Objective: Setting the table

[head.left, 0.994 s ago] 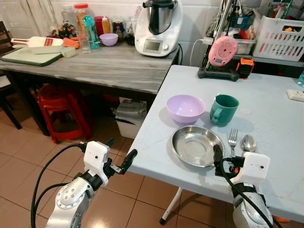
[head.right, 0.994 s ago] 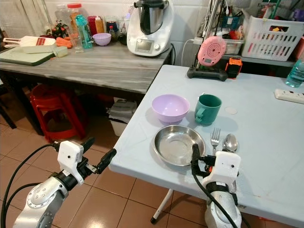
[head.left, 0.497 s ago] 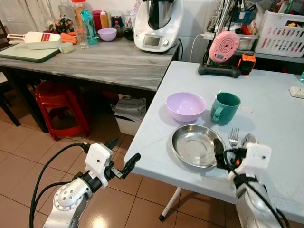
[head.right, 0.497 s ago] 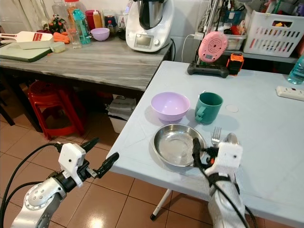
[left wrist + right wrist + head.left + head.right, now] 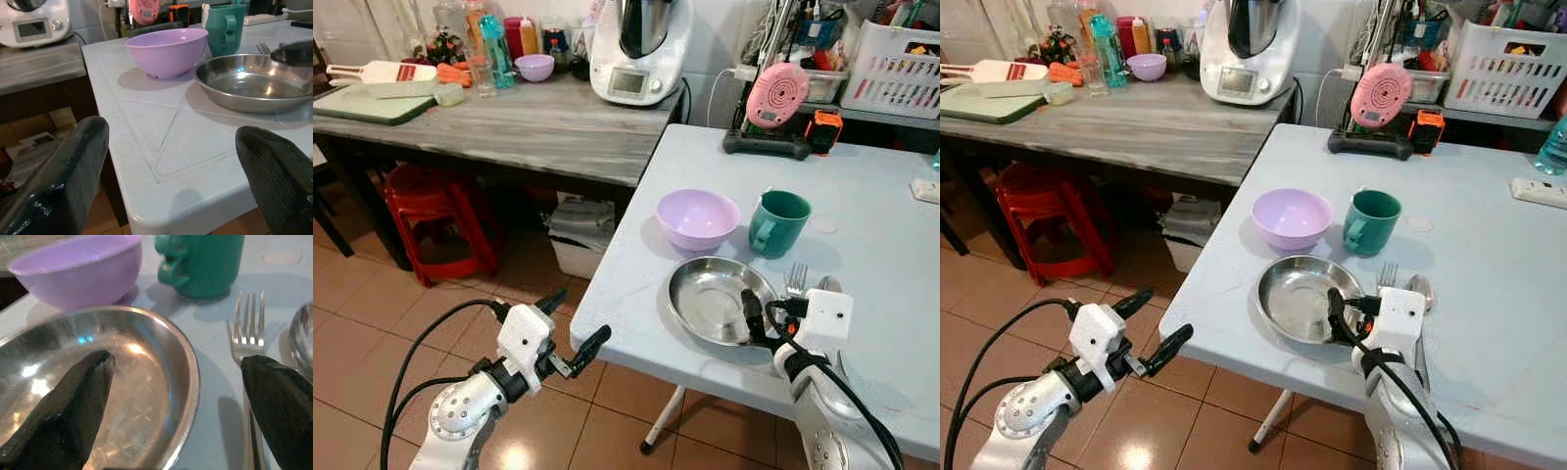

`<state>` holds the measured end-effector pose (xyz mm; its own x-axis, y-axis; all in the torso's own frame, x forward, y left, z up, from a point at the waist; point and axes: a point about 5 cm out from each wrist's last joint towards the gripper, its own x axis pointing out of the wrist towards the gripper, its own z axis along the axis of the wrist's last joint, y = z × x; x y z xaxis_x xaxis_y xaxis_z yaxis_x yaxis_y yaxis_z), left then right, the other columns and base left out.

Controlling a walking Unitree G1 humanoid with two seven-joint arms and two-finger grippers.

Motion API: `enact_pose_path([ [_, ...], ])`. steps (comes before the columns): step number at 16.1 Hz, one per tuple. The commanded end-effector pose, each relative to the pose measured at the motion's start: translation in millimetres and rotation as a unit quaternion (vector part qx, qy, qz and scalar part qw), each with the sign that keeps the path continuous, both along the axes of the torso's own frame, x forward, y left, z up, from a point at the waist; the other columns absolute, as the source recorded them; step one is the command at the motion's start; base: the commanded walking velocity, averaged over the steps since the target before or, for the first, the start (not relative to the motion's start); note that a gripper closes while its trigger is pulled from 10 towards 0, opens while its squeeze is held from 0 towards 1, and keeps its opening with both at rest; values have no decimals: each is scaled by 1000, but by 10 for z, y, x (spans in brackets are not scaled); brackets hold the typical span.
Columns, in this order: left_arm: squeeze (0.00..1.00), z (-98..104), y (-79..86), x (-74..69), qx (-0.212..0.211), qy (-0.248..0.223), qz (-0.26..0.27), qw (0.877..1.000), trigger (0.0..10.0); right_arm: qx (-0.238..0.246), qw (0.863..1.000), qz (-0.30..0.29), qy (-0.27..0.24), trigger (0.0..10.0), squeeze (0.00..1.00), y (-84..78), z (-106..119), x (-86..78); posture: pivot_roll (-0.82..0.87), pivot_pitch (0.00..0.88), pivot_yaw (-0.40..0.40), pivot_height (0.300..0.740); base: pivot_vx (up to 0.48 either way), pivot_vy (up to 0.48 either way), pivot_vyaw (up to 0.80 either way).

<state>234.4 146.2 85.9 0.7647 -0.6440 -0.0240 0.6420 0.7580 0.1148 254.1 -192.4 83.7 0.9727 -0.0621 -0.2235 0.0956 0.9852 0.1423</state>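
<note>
My right end effector (image 5: 178,396) sits at the near right rim of the steel plate (image 5: 715,299), fingers spread w/ 1 over the dish & 1 over the fork (image 5: 247,328). The fork & spoon (image 5: 1417,288) lie just right of the plate; purple bowl (image 5: 696,217) & green mug (image 5: 775,222) sit beyond it. My left end effector (image 5: 570,326) hangs spread off the table (image 5: 881,225) near-left corner.

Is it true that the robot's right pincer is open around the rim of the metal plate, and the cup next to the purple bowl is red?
No. The cup is green, not red, as the left eye view shows. The rest holds: the right pincer is open, one finger over the metal plate and one outside its rim, and the cup stands beside the purple bowl.
</note>
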Motion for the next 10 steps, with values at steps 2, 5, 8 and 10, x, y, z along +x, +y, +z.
enact_pose_path([
  [2,0,-26,-6,-31,11,-1,-25,1000,10000,7,1000,3,12,10000,0,-22,-16,16,33,0,-5,740,0,0,0],
  [5,0,-21,-13,-45,18,-7,-49,999,10000,11,1000,11,21,10000,0,-7,-28,23,32,0,-4,740,0,0,0],
  [8,0,-6,-22,-61,18,-7,-69,997,10000,20,999,22,28,2196,0,25,-52,22,28,0,0,740,0,0,0],
  [10,0,12,-29,-66,21,-6,-85,996,10000,28,999,32,29,0,0,75,-41,34,27,0,3,740,0,0,0],
])
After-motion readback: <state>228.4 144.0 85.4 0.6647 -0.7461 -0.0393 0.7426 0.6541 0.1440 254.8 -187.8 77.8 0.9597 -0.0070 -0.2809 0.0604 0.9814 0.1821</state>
